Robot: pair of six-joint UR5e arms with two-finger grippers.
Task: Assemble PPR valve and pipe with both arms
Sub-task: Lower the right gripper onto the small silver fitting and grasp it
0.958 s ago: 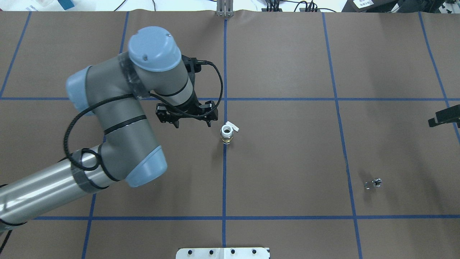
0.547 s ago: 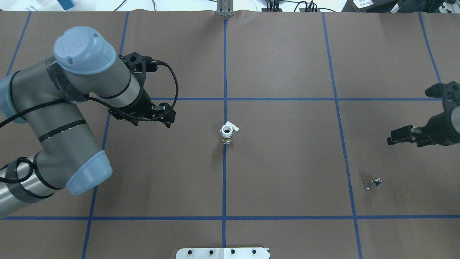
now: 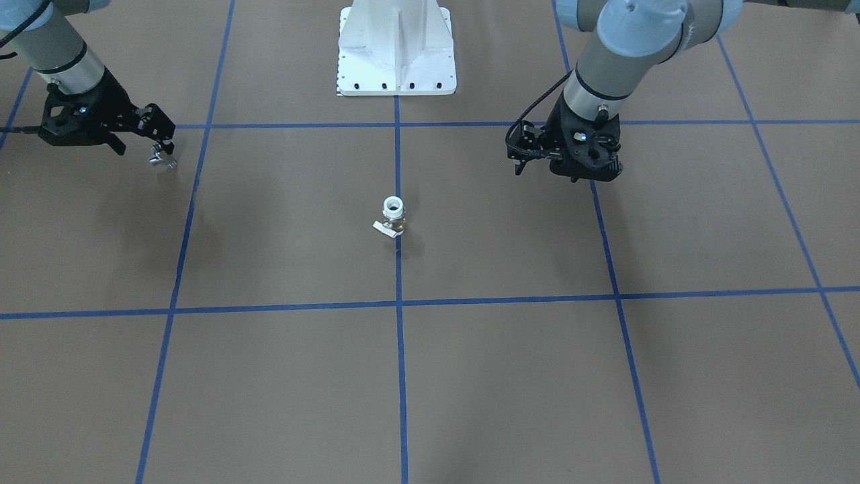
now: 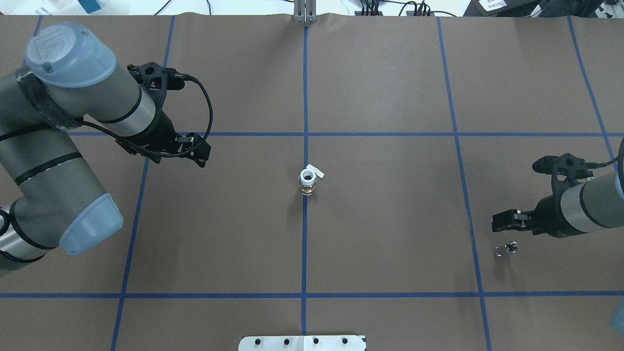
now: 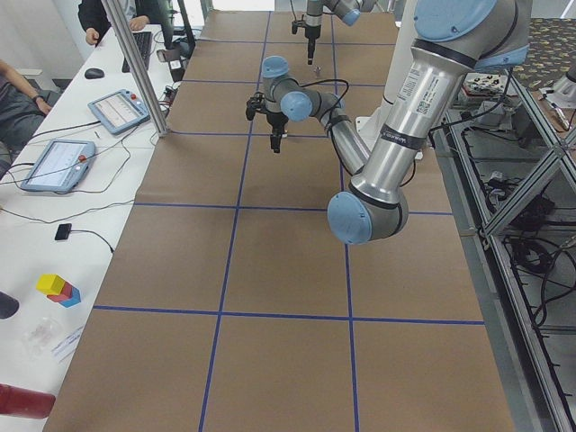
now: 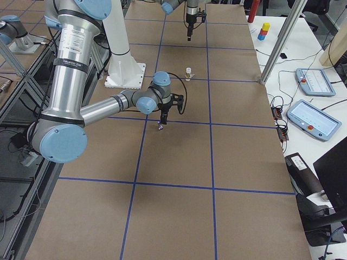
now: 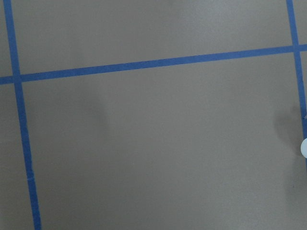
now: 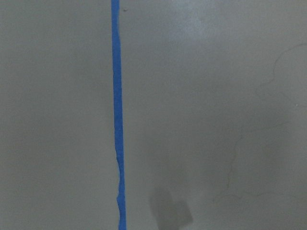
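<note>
The right gripper (image 3: 146, 146) hangs spread wide well above the pipe (image 4: 507, 249), which lies on the table (image 4: 390, 234), ungrasped. The left gripper (image 4: 180, 153) is also spread and empty, well apart from the PPR valve (image 4: 308, 180), which stands upright on the centre blue tape line (image 4: 304, 253).

beneath my left wrist lies brown table paper (image 7: 153, 158), crossed by blue tape lines (image 7: 153, 63) that meet near the left edge. a white rounded sliver (image 7: 304, 147) shows at the right edge, with a faint shadow beside it.
</note>
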